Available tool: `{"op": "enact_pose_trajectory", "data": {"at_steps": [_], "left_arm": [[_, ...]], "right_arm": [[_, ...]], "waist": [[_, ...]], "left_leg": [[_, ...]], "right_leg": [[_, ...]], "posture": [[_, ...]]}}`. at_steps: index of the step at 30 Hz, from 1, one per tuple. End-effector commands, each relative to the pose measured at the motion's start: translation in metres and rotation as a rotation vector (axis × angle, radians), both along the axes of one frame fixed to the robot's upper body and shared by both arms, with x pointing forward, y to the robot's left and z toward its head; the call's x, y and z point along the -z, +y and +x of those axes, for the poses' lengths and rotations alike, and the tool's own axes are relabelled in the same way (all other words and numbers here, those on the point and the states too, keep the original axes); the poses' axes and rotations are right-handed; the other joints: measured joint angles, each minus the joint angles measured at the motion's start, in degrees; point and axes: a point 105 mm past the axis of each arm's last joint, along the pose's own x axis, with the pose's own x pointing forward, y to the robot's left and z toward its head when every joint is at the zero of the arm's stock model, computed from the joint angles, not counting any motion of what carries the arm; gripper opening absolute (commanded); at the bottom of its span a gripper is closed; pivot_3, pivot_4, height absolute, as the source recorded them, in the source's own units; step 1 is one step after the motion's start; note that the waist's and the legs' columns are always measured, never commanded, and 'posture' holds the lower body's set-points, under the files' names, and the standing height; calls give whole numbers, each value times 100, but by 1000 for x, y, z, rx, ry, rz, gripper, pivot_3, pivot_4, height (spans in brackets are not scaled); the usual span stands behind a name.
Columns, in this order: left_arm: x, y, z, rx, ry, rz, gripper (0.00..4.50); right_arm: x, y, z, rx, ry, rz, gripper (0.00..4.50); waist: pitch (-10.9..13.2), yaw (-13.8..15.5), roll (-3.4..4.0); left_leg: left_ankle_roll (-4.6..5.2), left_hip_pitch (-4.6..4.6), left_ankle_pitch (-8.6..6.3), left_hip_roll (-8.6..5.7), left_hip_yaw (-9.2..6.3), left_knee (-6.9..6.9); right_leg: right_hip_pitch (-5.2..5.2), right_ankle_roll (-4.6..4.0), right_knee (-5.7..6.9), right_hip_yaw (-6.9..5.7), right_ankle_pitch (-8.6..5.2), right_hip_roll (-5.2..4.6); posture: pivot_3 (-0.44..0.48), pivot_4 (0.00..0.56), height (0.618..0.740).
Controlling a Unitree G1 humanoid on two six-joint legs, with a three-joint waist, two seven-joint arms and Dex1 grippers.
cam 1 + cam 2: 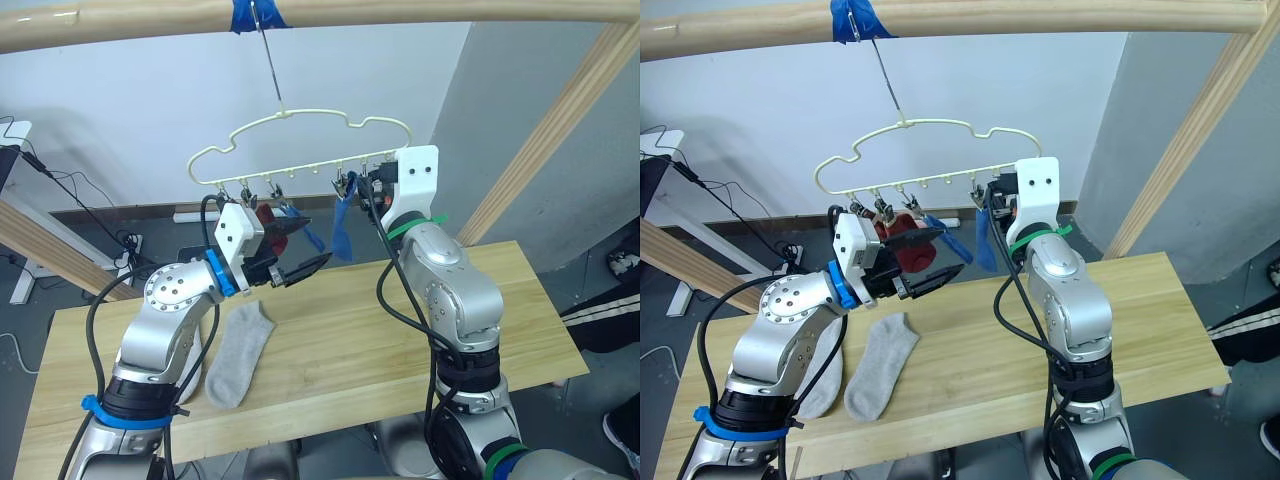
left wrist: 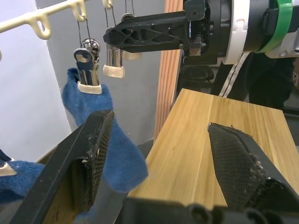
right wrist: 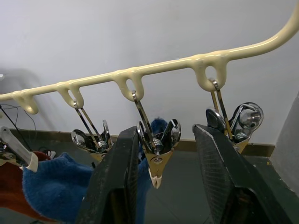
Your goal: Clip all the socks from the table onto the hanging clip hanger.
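Socks hang from the clip hanger (image 1: 300, 150) under a wooden pole (image 1: 320, 18): a blue sock (image 1: 343, 228) near the right end, another blue sock (image 1: 946, 238) and a red sock (image 1: 908, 245) further left. Two grey socks (image 1: 880, 364) lie on the counter (image 1: 400, 330). The left hand (image 1: 300, 252) is raised below the clips, fingers apart and empty. The right hand (image 3: 163, 177) has its fingers apart on either side of an empty clip (image 3: 156, 149).

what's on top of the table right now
Two grey socks lie flat on the table, side by side near its left end. The left arm covers part of the farther-left sock; anything under the arms is hidden.
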Motion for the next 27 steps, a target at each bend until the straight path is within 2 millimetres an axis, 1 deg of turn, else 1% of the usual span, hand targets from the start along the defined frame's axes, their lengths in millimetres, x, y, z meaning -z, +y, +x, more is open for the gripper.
{"op": "enact_pose_trajectory", "data": {"at_steps": [1, 2, 3, 4, 5, 6, 7, 12, 15, 16, 19, 21, 22, 23, 25, 26, 27], "left_arm": [[-8, -3, -1, 12, -43, -8, 3560], [-7, -3, -1, 12, -42, -8, 3560], [-7, -3, -1, 11, -41, -8, 3560], [-7, -3, -1, 10, -40, -8, 3560], [-6, -3, -1, 9, -40, -7, 3560], [-6, -2, -1, 8, -39, -6, 3560], [-6, -2, -1, 7, -39, -6, 3560], [-2, 1, 0, -10, -34, -7, 3560], [5, 6, 1, -52, -16, -18, 3560], [9, 11, 3, -93, -11, -28, 3560], [33, 34, 12, -299, 58, -86, 3560], [49, 43, 12, -396, 113, -103, 3911], [59, 49, 10, -457, 138, -108, 4103], [72, 56, 7, -529, 163, -118, 4392], [98, 71, 0, -684, 209, -122, 4500], [106, 76, -2, -736, 228, -126, 4500], [119, 75, -6, -753, 285, -117, 4500]], "right_arm": [[-17, 7, -9, -28, -51, 62, 1471], [-18, 7, -9, -33, -53, 64, 1275], [-18, 8, -9, -38, -55, 66, 862], [-18, 9, -10, -42, -57, 67, 569], [-19, 9, -10, -47, -58, 67, 315], [-19, 10, -10, -49, -59, 67, 169], [-19, 10, -10, -52, -60, 68, 109], [-20, 11, -11, -60, -68, 68, 108], [-19, 12, -11, -65, -73, 62, 108], [-20, 12, -11, -65, -74, 61, 108], [-19, 12, -11, -65, -77, 53, 108], [-19, 11, -11, -65, -78, 50, 108], [-19, 11, -11, -65, -78, 47, 108], [-19, 11, -12, -66, -75, 43, 108], [-17, 10, -12, -72, -71, 31, 108], [-17, 10, -12, -74, -69, 27, 108], [-17, 10, -12, -78, -70, 21, 108]], "waist": [[0, -1, 0], [0, -1, 0], [0, -1, 0], [0, -1, 0], [0, -1, 0], [0, -1, 0], [0, -1, 0], [0, -1, 0], [-1, -1, 1], [-1, -1, 1], [-1, -6, 1], [-1, -10, 1], [-1, -8, 1], [-1, -6, 1], [-1, -9, 1], [-1, -4, 1], [-1, -2, 1]], "left_leg": [[0, 0, 0, 0, 1, 0], [0, 0, 0, 1, 0, 0], [0, 0, 0, 0, 0, 0], [0, 0, 0, 0, 0, 0], [0, 0, 0, 0, 0, 0], [0, 0, 0, 0, 0, 0], [0, 0, 0, 0, 0, 0], [0, 0, 0, 0, 0, 0], [0, 0, 0, 1, 0, -1], [0, 0, 0, 2, 1, -1], [1, 0, 0, 5, 0, -1], [1, 0, -1, 6, 0, -1], [1, 0, -1, 6, 0, -1], [1, 0, -1, 6, -2, -1], [1, 0, -1, 7, 1, -1], [1, 0, -1, 9, 2, -1], [2, -1, -1, 10, 0, -1]], "right_leg": [[0, 0, 0, 1, 0, 0], [0, 0, 0, 1, 0, 0], [0, 0, 0, 0, 0, 0], [0, 0, 0, 0, 0, 0], [0, 0, 0, 0, 0, 0], [0, 0, 0, 0, 0, 0], [0, 0, 0, 0, 0, 0], [0, 0, 0, 0, 0, 0], [0, 0, 0, 0, 0, 0], [0, 0, -1, 1, 0, 0], [-1, 0, -1, 2, 0, -1], [-2, 0, -1, 3, 0, -2], [-2, 0, -1, 3, 0, -2], [-2, 0, -1, 2, 0, -2], [-2, 0, -1, 4, 0, -3], [-2, 1, -2, 6, 0, -7], [-2, 1, -2, 5, -1, -9]], "posture": [[-240, 190, 714], [-240, 191, 714], [-240, 191, 714], [-240, 191, 714], [-240, 191, 714], [-240, 191, 714], [-240, 191, 714], [-239, 191, 714], [-239, 191, 714], [-239, 191, 714], [-239, 191, 714], [-241, 196, 714], [-239, 203, 714], [-239, 203, 714], [-237, 209, 714], [-236, 211, 714], [-236, 211, 714]]}}
